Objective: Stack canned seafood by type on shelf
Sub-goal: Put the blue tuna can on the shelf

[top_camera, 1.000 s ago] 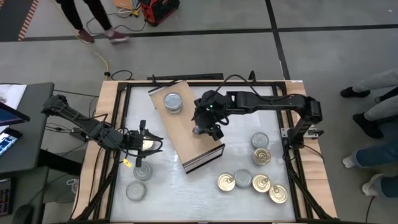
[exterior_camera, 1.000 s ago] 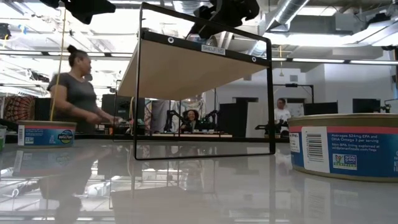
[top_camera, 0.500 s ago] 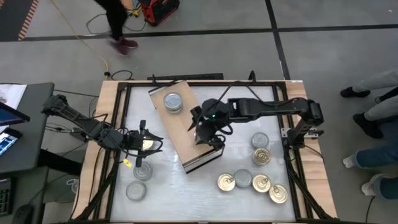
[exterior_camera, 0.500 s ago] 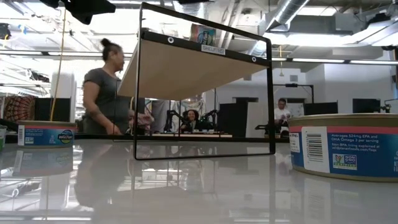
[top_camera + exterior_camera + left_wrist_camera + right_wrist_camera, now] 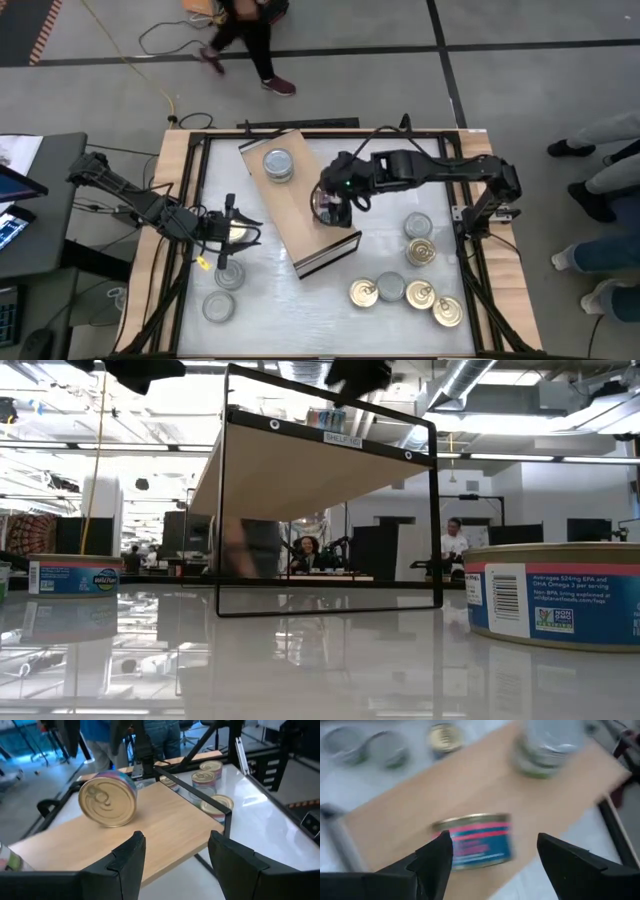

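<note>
Left tool (image 5: 232,232): fingers apart, holding nothing, waiting over the surface (image 5: 270,280) left of the shelf.
Shelf (image 5: 298,228): slanted wooden board; silver tin stack (image 5: 278,164) at its far end.
Right tool (image 5: 335,205): fingers apart, empty, above a tin (image 5: 479,847) on the shelf.
Other tins (image 5: 407,291): grouped on the surface, right and left of the shelf.

A person (image 5: 245,40) walks past the white table (image 5: 260,290); seated people (image 5: 305,552) sit beyond.

Shelf (image 5: 165,820) light matt wood (dark metal edge); tin (image 5: 108,801) gold metal; tabletop (image 5: 320,660) glossy white.
</note>
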You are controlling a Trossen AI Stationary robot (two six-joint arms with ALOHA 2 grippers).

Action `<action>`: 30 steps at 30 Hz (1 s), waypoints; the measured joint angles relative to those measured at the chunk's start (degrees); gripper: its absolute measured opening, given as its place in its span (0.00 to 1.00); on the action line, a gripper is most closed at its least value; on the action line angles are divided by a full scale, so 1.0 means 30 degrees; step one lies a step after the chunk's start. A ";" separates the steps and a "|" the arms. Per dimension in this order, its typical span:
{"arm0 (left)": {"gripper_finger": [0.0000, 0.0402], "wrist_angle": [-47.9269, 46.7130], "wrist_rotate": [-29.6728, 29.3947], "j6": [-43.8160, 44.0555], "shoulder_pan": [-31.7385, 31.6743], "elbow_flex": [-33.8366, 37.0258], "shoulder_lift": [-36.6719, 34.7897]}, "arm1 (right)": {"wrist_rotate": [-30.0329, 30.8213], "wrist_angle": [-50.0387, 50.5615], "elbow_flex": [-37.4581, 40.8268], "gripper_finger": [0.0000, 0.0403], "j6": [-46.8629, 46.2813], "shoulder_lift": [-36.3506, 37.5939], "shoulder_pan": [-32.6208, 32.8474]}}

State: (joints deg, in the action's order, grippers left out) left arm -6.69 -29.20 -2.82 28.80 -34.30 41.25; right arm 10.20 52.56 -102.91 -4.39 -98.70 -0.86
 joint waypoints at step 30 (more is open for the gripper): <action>0.51 -0.1285 -0.0391 0.1505 0.0750 0.0007 0.0030 | 0.2323 0.0179 0.0011 0.78 0.1031 -0.1096 -0.4259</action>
State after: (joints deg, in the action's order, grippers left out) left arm -10.55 -30.37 1.70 31.05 -34.28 41.34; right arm 17.16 53.10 -102.88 -1.30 -101.98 -13.64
